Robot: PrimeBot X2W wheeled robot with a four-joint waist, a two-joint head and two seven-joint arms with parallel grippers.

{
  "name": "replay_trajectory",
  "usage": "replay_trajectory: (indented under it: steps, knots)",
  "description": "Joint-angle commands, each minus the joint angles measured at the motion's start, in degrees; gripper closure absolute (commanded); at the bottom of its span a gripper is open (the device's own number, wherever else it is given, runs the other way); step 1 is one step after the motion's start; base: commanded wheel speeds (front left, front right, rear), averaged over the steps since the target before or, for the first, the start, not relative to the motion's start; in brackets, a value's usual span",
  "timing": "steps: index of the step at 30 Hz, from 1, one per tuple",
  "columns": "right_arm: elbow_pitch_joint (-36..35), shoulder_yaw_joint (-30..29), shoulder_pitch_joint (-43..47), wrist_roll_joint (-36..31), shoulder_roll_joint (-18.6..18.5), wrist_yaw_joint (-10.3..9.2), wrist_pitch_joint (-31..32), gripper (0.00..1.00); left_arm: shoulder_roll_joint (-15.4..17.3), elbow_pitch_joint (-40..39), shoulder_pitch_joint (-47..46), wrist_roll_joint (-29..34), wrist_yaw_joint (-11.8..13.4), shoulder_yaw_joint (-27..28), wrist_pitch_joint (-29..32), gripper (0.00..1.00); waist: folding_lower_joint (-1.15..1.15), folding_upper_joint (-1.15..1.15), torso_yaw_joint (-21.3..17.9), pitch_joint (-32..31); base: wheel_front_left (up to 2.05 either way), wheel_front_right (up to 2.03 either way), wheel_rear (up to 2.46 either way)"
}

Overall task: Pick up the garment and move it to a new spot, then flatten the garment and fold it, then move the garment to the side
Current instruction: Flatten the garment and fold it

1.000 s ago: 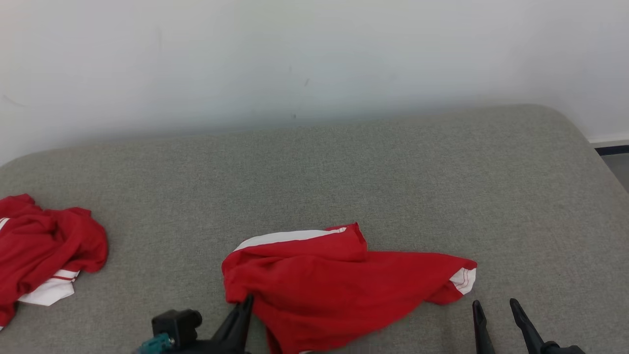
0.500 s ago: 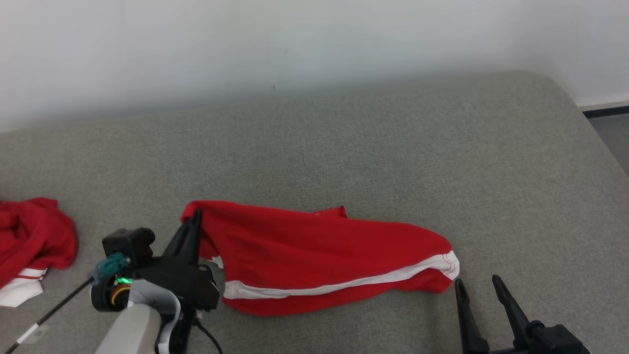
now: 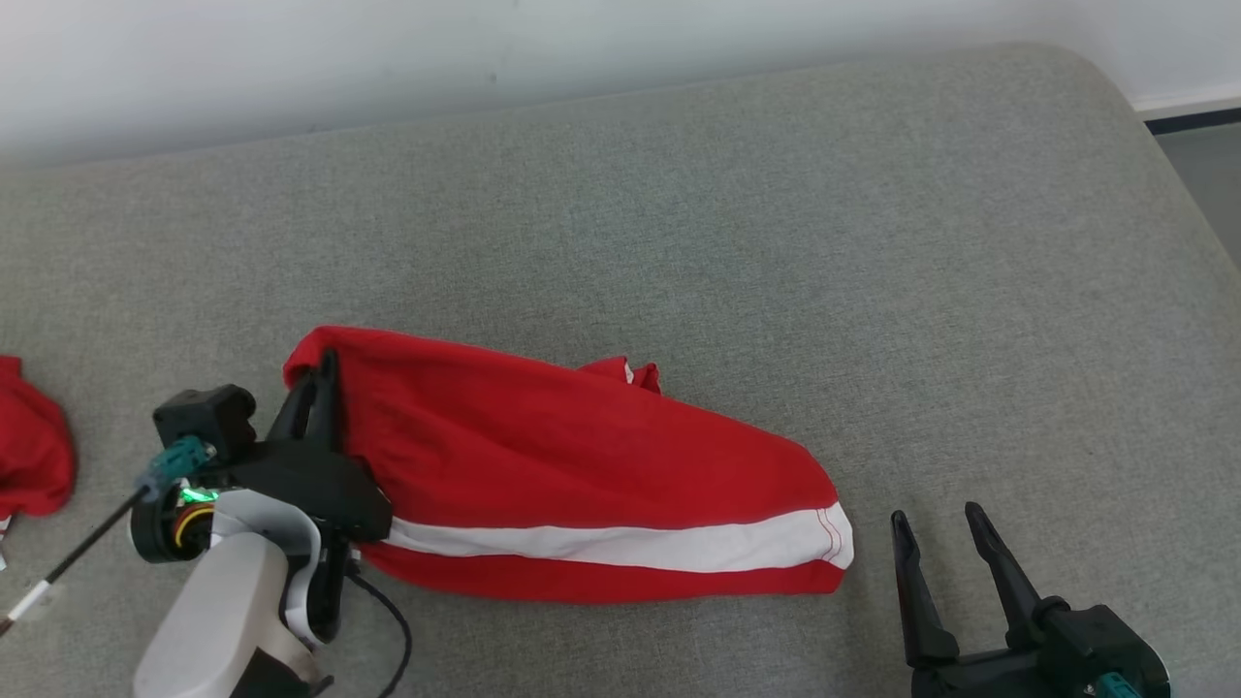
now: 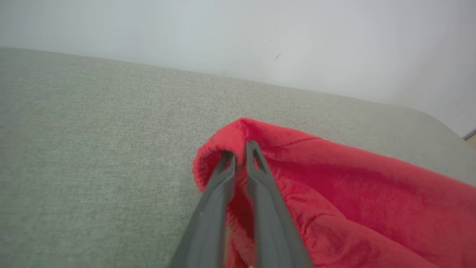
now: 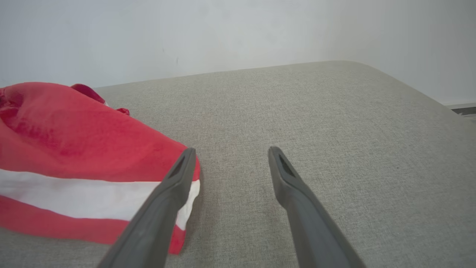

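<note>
While one end of red white-striped fabric garment (image 3: 582, 465) is clenched in left gripper (image 3: 326, 366) jaws, long axis is laid left-right on grey upholstered surface (image 3: 776, 242); free hem nearest right gripper (image 3: 935, 516), jaws spread, empty.

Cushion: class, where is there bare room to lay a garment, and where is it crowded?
Free: the strip between red garment and wall, and right of the right pincer. Crowded: near left, around left pincer and the other garment.

My left gripper (image 3: 325, 366): fingers pressed together, clamped on the garment (image 3: 582, 465) edge. My right gripper (image 3: 934, 516): fingers spread wide, nothing between them.
</note>
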Motion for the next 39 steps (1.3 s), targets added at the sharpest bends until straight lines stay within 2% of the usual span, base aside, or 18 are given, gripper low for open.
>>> replay_trajectory:
  steps: [1,6,13,22,28,34,39]
  knots:
    - [0.2,-0.2,-0.4,0.2,0.0,-0.14,-0.3,0.0,-0.4,0.7,-0.5,0.8,-0.4,-0.5,-0.7,0.0,-0.02,-0.01,0.6,-0.4,0.0,0.0,0.0]
    - [0.9,-0.6,0.2,0.3,0.0,-0.15,-0.3,0.0,-1.1,1.5,1.9,2.0,-0.8,-1.5,-2.3,0.0,-0.02,-0.01,2.4,-2.8,0.0,0.0,0.0]
    - [1.5,-1.2,2.0,0.3,-0.6,-0.14,-0.3,0.0,-1.6,-1.2,7.2,3.9,-1.1,-1.9,-3.1,0.0,-0.02,-0.01,4.8,-6.8,0.0,0.0,0.0]
    - [1.7,-2.2,5.0,0.6,-2.1,-0.14,-0.3,0.0,-2.1,-17.9,22.7,10.7,1.6,3.6,-3.2,0.0,-0.02,-0.01,6.8,-12.3,0.0,0.0,0.0]
    - [2.1,-2.3,5.8,0.3,-2.2,-0.15,-0.3,0.0,-3.8,-29.3,33.9,17.2,0.7,7.9,-3.2,0.0,-0.02,-0.01,8.2,-14.7,0.0,0.0,0.0]
    - [3.0,-1.9,6.5,-0.4,-2.9,-0.15,-0.3,0.0,-5.4,-32.9,40.3,21.3,-0.1,11.3,-3.2,0.0,-0.02,-0.01,9.0,-16.7,0.0,0.0,0.0]
    - [3.6,-2.0,7.4,-0.7,-3.5,-0.14,-0.3,0.0,-6.4,-33.0,43.7,23.5,-1.3,13.3,-3.2,0.0,-0.02,-0.01,9.5,-17.9,0.0,0.0,0.0]
